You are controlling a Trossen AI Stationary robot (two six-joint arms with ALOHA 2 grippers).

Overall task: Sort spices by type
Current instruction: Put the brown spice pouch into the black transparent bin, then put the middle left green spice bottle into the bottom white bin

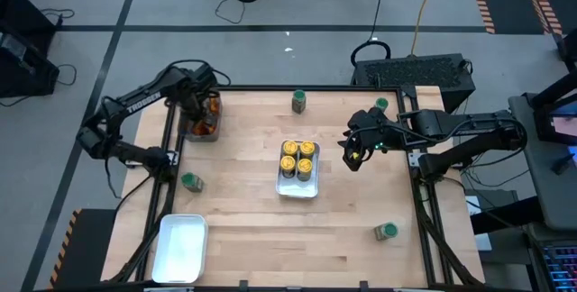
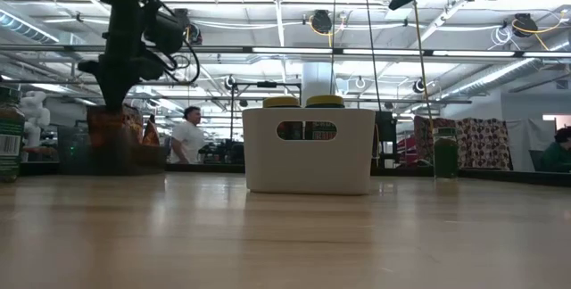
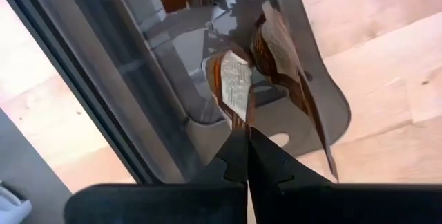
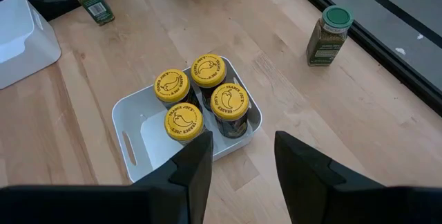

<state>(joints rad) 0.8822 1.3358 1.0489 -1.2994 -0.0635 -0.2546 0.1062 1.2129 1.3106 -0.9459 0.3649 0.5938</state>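
The left gripper (image 1: 206, 116) is held over the dark bin (image 1: 200, 131) at the table's far left corner, its fingers (image 3: 243, 156) pressed together on the edge of an orange-brown packet (image 3: 233, 87), which is seen hanging above the bin's floor. More packets (image 3: 280, 51) are seen inside the bin, leaning against its wall. An empty white tray (image 1: 180, 247) is placed at the near left corner, and a green-lidded jar (image 1: 191, 182) is stood between it and the bin.

At the middle of the table a second white tray (image 1: 290, 190) is found, with four yellow-lidded jars (image 1: 297, 158) packed together in its far half; the near half is left bare. Another green-lidded jar (image 1: 298, 101) is stood near the far edge, well apart from that tray.

The right gripper (image 1: 353, 159) is held in the air just right of the middle tray, its fingers (image 4: 197, 162) parted with nothing between them. A third green-lidded jar (image 1: 381, 105) is partly hidden behind the right arm, and a fourth (image 1: 387, 231) is stood near the near right corner
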